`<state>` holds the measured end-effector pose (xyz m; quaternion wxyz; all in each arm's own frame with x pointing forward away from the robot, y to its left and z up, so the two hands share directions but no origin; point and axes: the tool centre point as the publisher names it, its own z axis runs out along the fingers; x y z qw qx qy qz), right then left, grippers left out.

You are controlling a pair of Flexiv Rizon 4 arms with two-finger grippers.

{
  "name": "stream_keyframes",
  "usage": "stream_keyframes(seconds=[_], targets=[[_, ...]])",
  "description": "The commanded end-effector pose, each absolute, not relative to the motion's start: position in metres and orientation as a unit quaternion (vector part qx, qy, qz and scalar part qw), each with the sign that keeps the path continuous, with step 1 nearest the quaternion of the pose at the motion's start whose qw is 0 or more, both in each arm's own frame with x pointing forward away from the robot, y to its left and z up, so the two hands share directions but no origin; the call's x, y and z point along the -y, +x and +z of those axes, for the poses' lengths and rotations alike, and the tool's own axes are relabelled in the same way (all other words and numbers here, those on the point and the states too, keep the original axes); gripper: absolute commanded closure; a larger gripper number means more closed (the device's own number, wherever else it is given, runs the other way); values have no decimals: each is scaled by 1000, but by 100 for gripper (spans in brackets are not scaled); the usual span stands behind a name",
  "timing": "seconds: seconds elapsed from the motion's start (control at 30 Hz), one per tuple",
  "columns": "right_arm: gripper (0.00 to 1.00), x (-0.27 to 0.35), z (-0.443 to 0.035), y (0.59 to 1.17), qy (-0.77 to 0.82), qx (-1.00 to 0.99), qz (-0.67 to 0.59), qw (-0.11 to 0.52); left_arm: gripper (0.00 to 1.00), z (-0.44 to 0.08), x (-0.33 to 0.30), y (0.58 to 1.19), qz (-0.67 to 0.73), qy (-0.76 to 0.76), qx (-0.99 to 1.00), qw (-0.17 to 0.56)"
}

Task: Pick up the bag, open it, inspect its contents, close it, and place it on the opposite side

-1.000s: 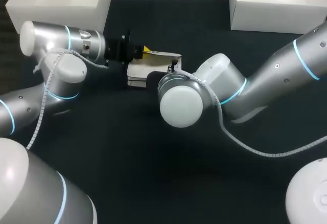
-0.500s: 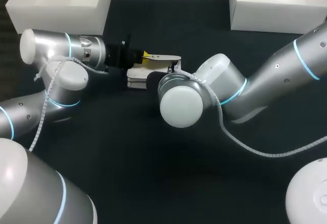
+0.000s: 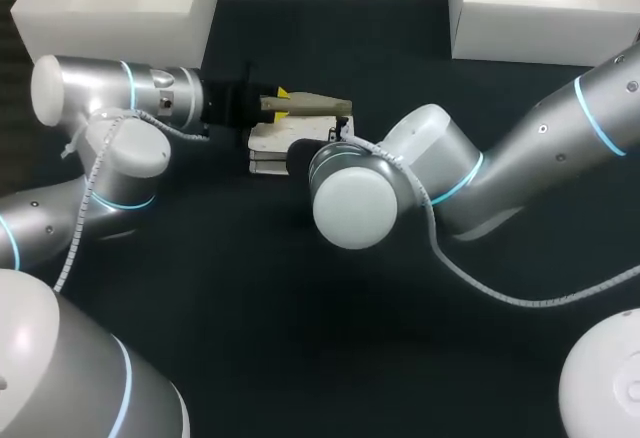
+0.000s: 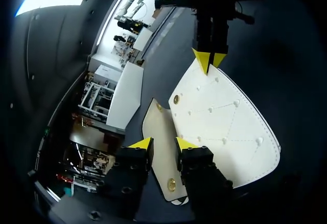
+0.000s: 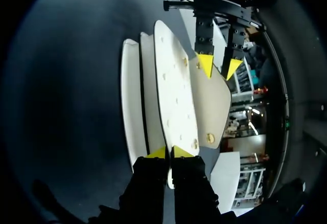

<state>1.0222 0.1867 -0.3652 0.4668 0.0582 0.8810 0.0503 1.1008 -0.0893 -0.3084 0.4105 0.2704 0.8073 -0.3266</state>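
Evidently the two arms share the work so that the bag (image 3: pixel 270 146) can be opened without sliding about on the table (image 3: pixel 300 308). It lies toward the far side of the table, a little left of the middle. The right gripper (image 5: pixel 169 152) is pinched on the edge of the bag's white front panel, fingers nearly together, which I judge pins the body in place. The left gripper (image 4: pixel 163 143) has the beige flap (image 4: pixel 159 124) between its fingers, both touching it, and holds it raised off the body, so the mouth is partly open. From above, the right gripper is hidden under its own wrist. No view looks into the bag, so its contents cannot be made out.
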Motion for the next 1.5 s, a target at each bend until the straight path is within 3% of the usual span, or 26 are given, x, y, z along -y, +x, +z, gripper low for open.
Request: stream_keyframes(seconds=[0.03,0.47,0.77,1.5], targets=[[100,-184,-369,1021,46,-847,77,523,74,-311,90,1105,-329,266,-809,408],[100,-184,-369,1021,46,-847,77,523,68,-297,87,1108,-355,248,-805,407],[100,-184,-369,1021,46,-847,77,523,65,-296,86,1119,-365,219,-832,355],[100,-184,-369,1021,46,-847,77,523,70,-297,90,1129,-381,195,-867,257]])
